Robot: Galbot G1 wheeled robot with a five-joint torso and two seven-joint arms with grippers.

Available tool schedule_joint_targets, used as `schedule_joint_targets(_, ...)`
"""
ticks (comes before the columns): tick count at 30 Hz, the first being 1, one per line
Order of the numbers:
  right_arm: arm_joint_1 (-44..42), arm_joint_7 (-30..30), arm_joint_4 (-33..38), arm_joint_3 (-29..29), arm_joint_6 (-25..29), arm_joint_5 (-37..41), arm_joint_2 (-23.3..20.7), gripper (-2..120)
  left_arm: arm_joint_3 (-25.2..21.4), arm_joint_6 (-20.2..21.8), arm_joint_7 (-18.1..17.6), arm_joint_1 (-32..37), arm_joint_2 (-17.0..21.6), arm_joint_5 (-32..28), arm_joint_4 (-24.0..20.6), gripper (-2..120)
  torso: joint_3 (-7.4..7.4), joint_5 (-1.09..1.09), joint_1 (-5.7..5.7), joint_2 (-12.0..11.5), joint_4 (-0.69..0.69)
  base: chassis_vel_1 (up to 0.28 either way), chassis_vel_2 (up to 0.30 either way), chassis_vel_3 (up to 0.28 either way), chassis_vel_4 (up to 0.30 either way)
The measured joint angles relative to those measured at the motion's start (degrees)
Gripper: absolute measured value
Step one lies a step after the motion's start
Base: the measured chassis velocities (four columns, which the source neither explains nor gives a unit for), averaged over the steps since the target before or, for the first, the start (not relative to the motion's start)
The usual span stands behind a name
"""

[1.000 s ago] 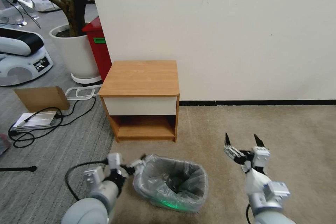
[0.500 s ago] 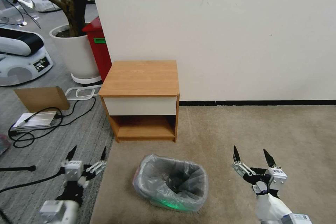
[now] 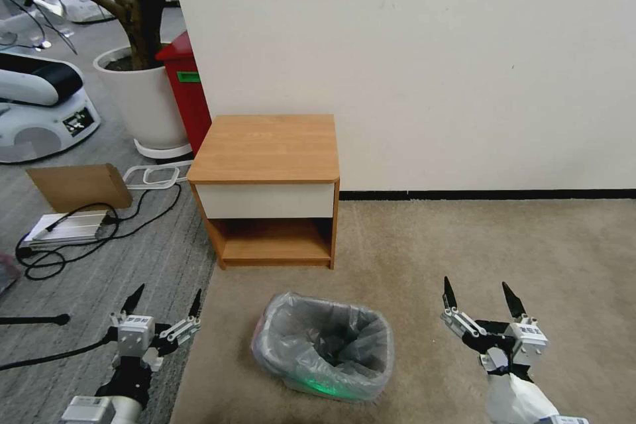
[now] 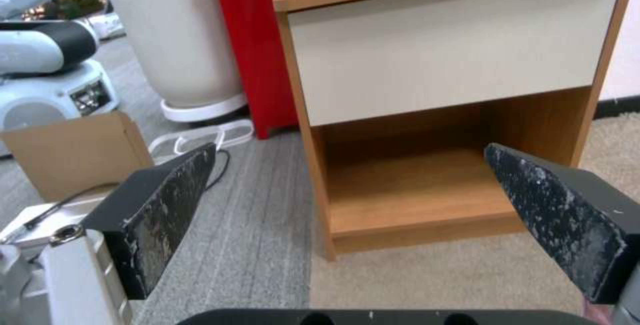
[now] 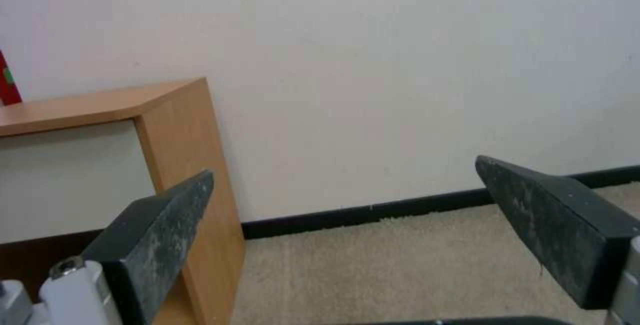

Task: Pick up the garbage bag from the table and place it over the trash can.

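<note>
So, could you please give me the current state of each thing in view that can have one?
garbage bag: opened out, lining the trash can, rim folded over its edge.
trash can: upright on the carpet, in front of the table.
table: top bare, drawer shut, lower shelf bare.
left gripper: open, holding nothing, left of the trash can.
right gripper: open, holding nothing, right of the trash can.
</note>
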Motion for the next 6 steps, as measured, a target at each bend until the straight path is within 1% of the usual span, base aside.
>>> schedule_joint_targets(6, 0.0, 0.0, 0.0, 0.0, -0.1, 0.0, 0.0, 100, 0.1, 0.1, -0.2, -0.1, 0.0, -0.2, 0.0, 100, 0.0, 0.0, 0.0, 0.0, 0.0, 0.0, 0.0, 0.0, 0.0)
